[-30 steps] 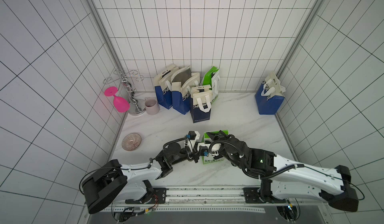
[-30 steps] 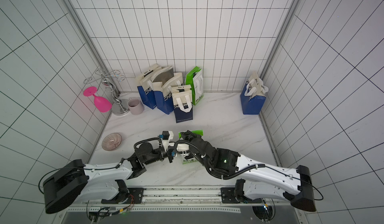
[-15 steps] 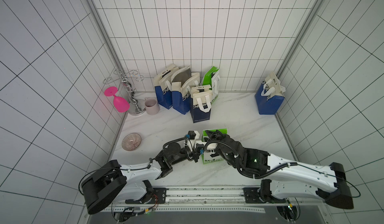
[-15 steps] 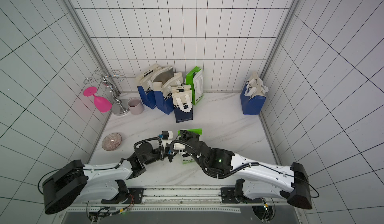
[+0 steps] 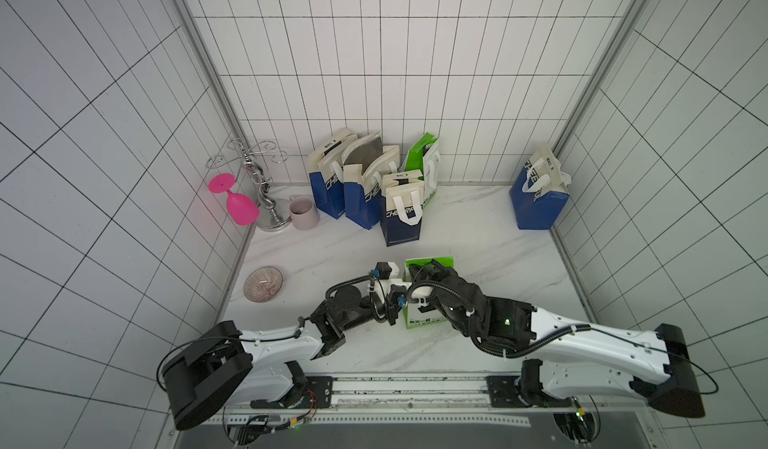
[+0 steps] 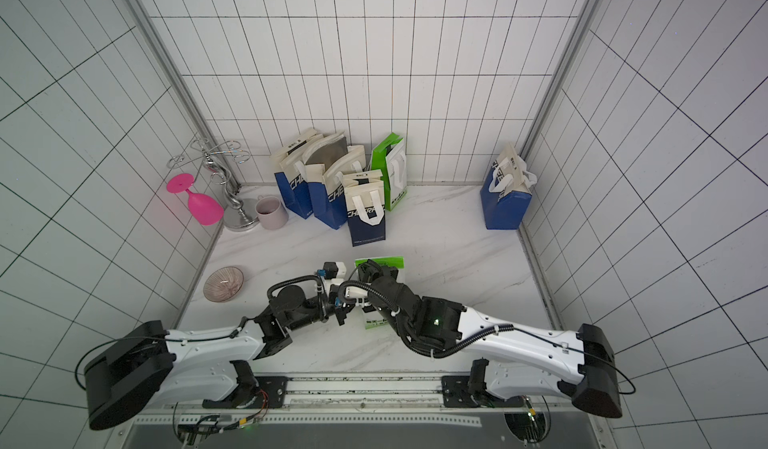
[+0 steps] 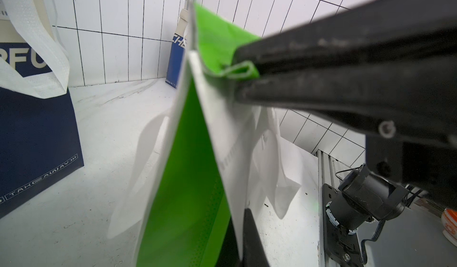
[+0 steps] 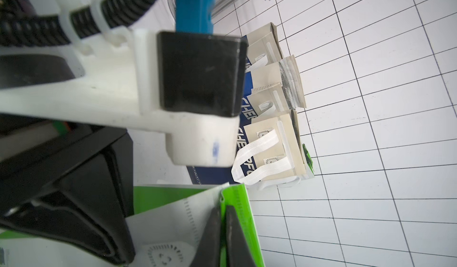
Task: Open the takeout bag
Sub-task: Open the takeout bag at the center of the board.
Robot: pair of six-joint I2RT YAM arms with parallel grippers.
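Near the front middle of the desk [image 5: 478, 226], the takeout bag [image 5: 420, 317] is standing upright between the two arms, well apart from the blue bags [image 5: 401, 218] lined up at the rear. The left tool [image 7: 238, 80] is clenching the edge of the bag's white face. The right tool [image 8: 223, 213] is pinching the green top edge on the side facing the blue bags, its fingers pressed together on it. The bag is showing white faces, green side panels creased inward and a white handle drooping down one face. In both top views the arms are hiding most of its mouth.
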